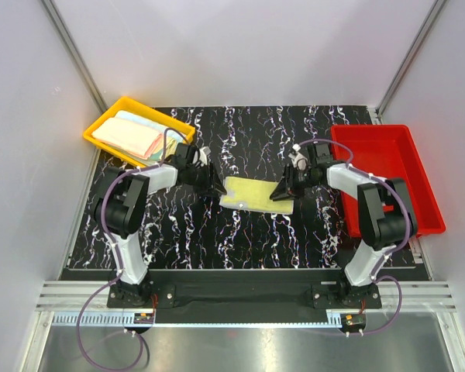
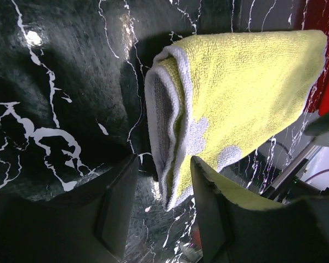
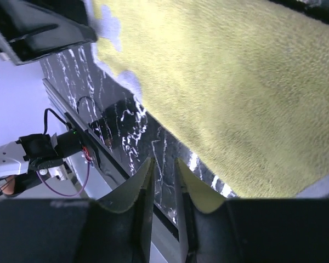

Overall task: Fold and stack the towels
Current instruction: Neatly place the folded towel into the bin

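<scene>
From above, a folded yellow towel (image 1: 256, 194) lies flat near the middle of the black marbled table (image 1: 178, 232); the left gripper (image 1: 215, 184) sits at its left end and the right gripper (image 1: 281, 192) at its right end; a stack of folded towels (image 1: 132, 136) rests in the yellow tray (image 1: 101, 124) at the far left; the red tray (image 1: 387, 155) stands at the right.

In the left wrist view, the towel's folded edge, grey-white inside, reaches down into the gap between the two fingers (image 2: 118, 208); the jaws stand well apart, wider than the cloth, and do not pinch it.

In the right wrist view, the towel fills the upper part, just beyond the fingertips (image 3: 142, 181); the jaws are parted only by a narrow slit; bare table shows through it and nothing is held.
</scene>
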Tool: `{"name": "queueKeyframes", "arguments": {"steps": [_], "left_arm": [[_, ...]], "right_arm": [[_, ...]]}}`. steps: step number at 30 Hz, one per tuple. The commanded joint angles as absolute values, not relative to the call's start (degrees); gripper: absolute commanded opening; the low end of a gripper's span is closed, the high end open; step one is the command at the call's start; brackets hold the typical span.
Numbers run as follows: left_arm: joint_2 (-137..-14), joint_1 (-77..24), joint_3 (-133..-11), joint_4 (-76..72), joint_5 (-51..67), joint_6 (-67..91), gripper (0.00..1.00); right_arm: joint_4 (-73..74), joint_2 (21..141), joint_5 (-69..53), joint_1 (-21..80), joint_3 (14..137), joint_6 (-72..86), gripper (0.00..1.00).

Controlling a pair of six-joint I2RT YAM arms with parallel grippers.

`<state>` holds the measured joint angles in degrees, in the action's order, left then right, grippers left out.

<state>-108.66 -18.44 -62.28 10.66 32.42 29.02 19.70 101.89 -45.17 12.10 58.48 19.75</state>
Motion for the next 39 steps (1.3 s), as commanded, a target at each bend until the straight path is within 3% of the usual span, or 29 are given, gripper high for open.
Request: {"name": "queueKeyframes", "arguments": {"steps": [1, 21, 24, 27, 28, 29, 39], "left_arm": [[-108.7, -18.9, -61.5, 6.6, 32.5, 29.5, 0.50], [-116.2, -23.2, -64.3, 8.6, 29.5, 31.8, 0.43], [-116.5, -23.6, -65.0, 9.0, 29.7, 30.9, 0.36], [-116.2, -23.7, -65.8, 10.8, 29.9, 29.9, 0.15], [-115.6, -23.7, -66.6, 12.4, 29.6, 29.4, 0.03], [-115.1, -23.6, -67.0, 13.2, 29.1, 28.2, 0.00], [-107.3, -17.9, -74.1, 29.4, 22.2, 16.8, 0.00]], "right_arm": [[21.7, 96.2, -43.7, 11.9, 61.3, 18.7, 0.28], [21.8, 91.1, -45.7, 11.8, 59.8, 18.8, 0.28], [22.2, 91.1, -44.6, 11.9, 59.8, 18.3, 0.28], [23.2, 91.5, -44.6, 11.8, 60.2, 17.1, 0.28], [22.9, 91.4, -44.9, 11.8, 60.2, 17.1, 0.27], [22.6, 91.2, -45.3, 11.9, 59.9, 17.6, 0.27], [21.8, 88.9, -46.2, 11.9, 59.3, 17.9, 0.28]]}}
